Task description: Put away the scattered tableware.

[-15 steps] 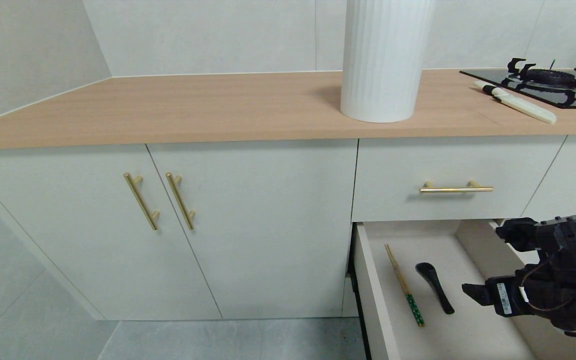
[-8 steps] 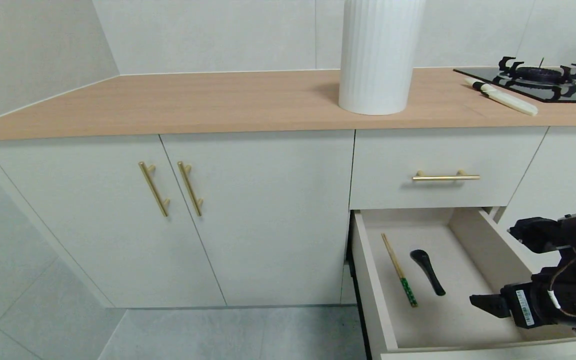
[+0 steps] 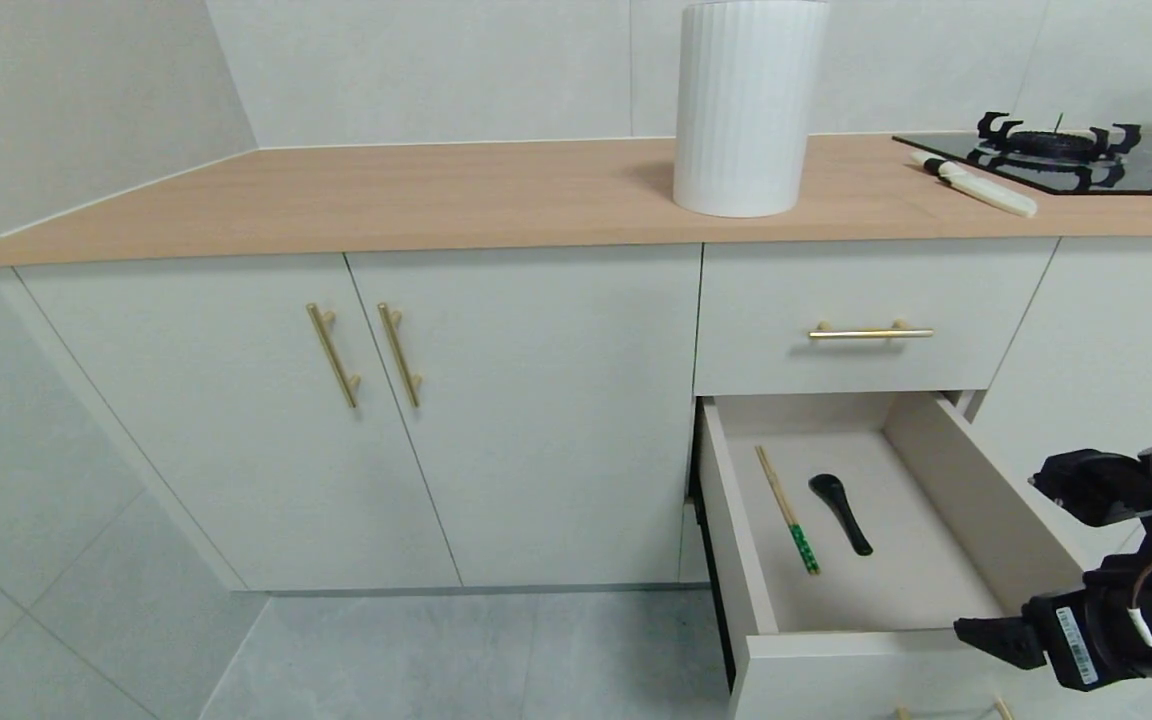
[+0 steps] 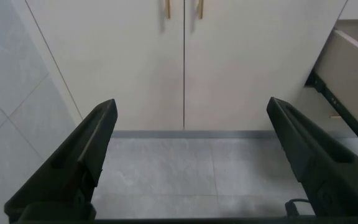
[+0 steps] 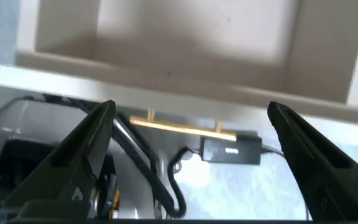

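Note:
The lower drawer [image 3: 736, 520] stands pulled out. Inside it lie a pair of wooden chopsticks with green ends [image 3: 788, 510] and a black spoon [image 3: 841, 513], side by side and apart. My right gripper [image 3: 1041, 560] hangs open and holds nothing, just off the drawer's front right corner. In the right wrist view this gripper [image 5: 191, 109] faces the drawer front [image 5: 185, 81] and its gold handle [image 5: 182, 127]. A cream knife with a black band [image 3: 976, 185] lies on the countertop beside the stove. My left gripper [image 4: 191, 106] is open and holds nothing, low above the floor, facing the cabinet doors [image 4: 184, 62].
A tall white ribbed cylinder [image 3: 741, 105] stands on the wooden countertop [image 3: 386, 200]. The black gas stove [image 3: 1066, 155] sits at the far right. The upper drawer [image 3: 871, 332] is closed. The open drawer's side [image 4: 353, 68] juts out near the left gripper. Grey tiled floor [image 3: 386, 660] lies open in front.
The head view has drawn back from the cabinet, bringing the drawer's front edge into sight. My open right gripper has come back from over the drawer to beside its front corner.

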`<state>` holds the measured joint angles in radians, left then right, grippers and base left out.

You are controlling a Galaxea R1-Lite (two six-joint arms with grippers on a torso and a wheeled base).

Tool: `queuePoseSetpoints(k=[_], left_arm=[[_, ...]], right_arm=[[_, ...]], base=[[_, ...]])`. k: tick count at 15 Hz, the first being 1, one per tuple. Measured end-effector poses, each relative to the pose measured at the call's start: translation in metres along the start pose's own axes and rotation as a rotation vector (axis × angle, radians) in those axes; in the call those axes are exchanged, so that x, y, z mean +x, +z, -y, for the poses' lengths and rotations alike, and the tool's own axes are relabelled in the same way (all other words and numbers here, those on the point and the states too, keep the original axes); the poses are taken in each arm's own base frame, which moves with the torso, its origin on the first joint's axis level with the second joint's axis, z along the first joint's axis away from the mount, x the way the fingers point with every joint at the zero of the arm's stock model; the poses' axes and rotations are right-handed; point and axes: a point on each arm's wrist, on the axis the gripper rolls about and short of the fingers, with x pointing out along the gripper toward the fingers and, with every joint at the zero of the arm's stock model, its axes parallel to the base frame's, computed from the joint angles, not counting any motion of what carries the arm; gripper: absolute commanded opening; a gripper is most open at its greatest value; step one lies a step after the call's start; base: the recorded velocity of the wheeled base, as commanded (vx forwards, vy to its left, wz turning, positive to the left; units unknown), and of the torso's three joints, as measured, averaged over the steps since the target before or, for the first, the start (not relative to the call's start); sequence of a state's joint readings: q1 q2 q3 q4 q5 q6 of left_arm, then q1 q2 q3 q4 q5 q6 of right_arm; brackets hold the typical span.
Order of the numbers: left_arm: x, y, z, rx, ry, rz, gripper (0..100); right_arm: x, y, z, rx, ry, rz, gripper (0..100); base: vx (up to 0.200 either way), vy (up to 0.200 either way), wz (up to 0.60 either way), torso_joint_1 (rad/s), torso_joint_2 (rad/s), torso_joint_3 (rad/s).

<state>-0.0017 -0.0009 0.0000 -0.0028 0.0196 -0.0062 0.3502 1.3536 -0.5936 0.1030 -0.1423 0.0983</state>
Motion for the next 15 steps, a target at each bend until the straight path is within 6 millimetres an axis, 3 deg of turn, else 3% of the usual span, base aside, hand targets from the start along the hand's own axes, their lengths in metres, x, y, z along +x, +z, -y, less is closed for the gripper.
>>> queuePoseSetpoints(k=[7, 15], left_arm=[[0.000, 0.000, 0.000, 0.000, 0.000, 0.000, 100], [0.000, 0.000, 0.000, 0.000, 0.000, 0.000, 100]], right_arm=[[-0.001, -0.016, -0.018, -0.118, 0.065, -0.185, 100], [0.029, -0.013, -0.029, -0.083, 0.056, -0.267, 100]], base=[[0.000, 0.000, 0.00, 0.000, 0.00, 0.000], [0.000, 0.000, 0.00, 0.000, 0.00, 0.000]])
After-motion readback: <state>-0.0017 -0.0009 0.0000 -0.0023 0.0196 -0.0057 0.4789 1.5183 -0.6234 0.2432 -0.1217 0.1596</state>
